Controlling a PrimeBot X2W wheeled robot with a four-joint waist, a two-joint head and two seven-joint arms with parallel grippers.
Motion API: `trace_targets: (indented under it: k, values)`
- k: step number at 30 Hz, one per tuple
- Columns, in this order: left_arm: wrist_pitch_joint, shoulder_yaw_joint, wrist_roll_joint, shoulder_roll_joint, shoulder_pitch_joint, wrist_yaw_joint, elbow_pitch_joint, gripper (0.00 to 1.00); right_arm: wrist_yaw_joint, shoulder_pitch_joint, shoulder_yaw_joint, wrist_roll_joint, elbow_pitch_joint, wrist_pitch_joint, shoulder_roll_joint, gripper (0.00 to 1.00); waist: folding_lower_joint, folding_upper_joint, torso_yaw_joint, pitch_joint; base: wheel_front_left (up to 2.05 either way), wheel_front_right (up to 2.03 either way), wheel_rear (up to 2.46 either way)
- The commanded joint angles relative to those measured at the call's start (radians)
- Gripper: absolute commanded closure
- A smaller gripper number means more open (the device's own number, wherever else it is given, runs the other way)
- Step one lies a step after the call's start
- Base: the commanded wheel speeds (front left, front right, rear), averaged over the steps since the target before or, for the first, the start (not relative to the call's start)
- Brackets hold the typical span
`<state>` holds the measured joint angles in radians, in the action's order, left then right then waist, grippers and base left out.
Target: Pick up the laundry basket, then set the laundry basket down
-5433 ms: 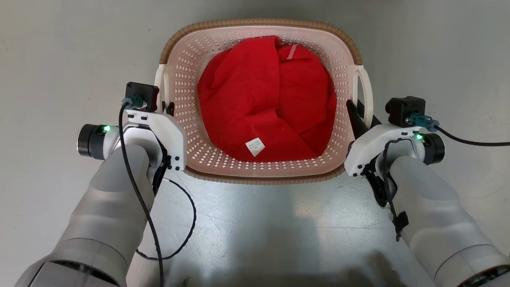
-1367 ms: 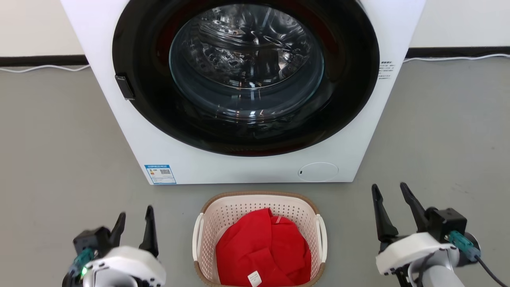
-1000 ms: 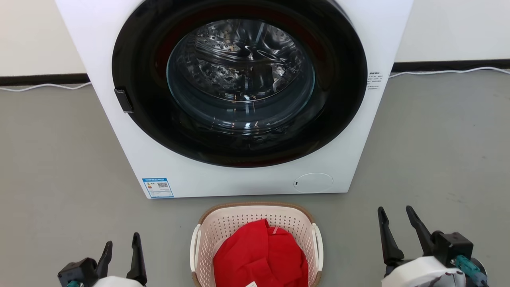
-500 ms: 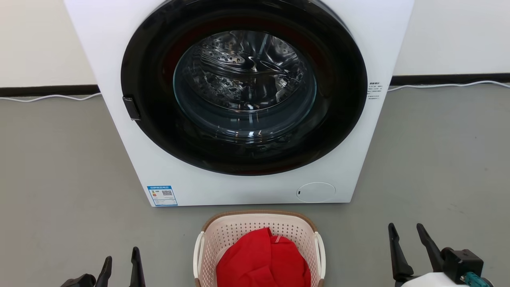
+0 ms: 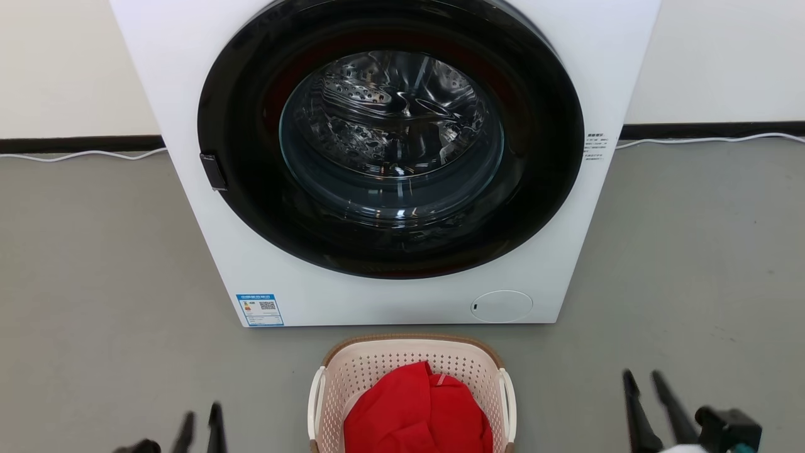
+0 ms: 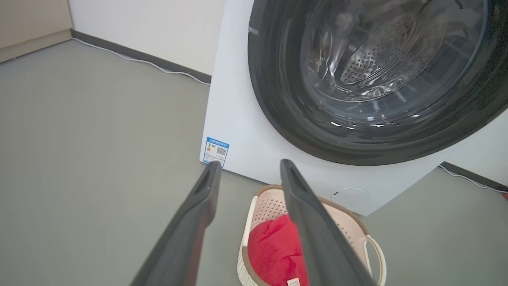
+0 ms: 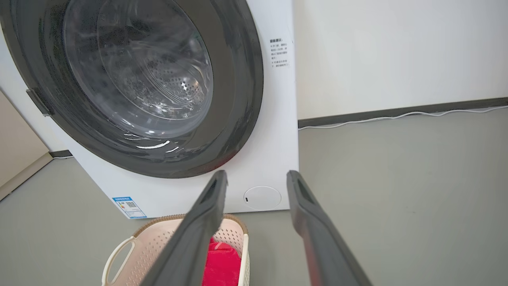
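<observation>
Left wrist view shows the laundry basket (image 6: 268,204) (cloth tag (image 6: 294,282) included).

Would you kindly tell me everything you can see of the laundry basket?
The laundry basket is pale pink-cream plastic, rounded-rectangular, with perforated walls, a brown woven-look rim and a white loop handle on each side. It stands upright on the grey floor just before the washer, apart from it, holding crumpled red cloth. The left gripper and right gripper, both open, are clear of it.
</observation>
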<state>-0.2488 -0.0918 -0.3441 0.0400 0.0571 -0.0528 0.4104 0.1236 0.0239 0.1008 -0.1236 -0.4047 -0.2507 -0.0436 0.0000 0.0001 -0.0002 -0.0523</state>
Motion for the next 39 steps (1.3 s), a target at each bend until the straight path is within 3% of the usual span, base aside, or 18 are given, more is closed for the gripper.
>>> trace_targets:
  k: [1,10,15,39]
  values:
    - [0.003,0.0,-0.001,-0.006,0.003,0.0,0.018,1.0,0.0,0.006,0.0,-0.001,-0.015,0.002,0.003,1.0,0.0,-0.0001,0.0,0.0,0.0,0.0,0.0]
    - [0.027,-0.006,-0.068,-0.01,-0.003,-0.004,0.026,1.0,0.0,0.003,0.006,-0.08,-0.024,0.027,0.005,1.0,0.0023,-0.0001,0.0,0.001,0.0,0.0,0.0]
    - [0.039,-0.005,-0.119,-0.009,-0.008,-0.007,0.016,1.0,0.001,0.0,0.003,-0.141,-0.014,0.039,0.005,1.0,0.0002,-0.0001,0.0,0.005,0.0,0.0,0.0]
    - [0.112,-0.007,-0.382,-0.005,-0.043,-0.024,-0.027,1.0,0.002,-0.029,0.003,-0.45,0.028,0.111,0.002,1.0,0.0001,-0.0001,0.0,0.017,0.0,0.0,0.0]
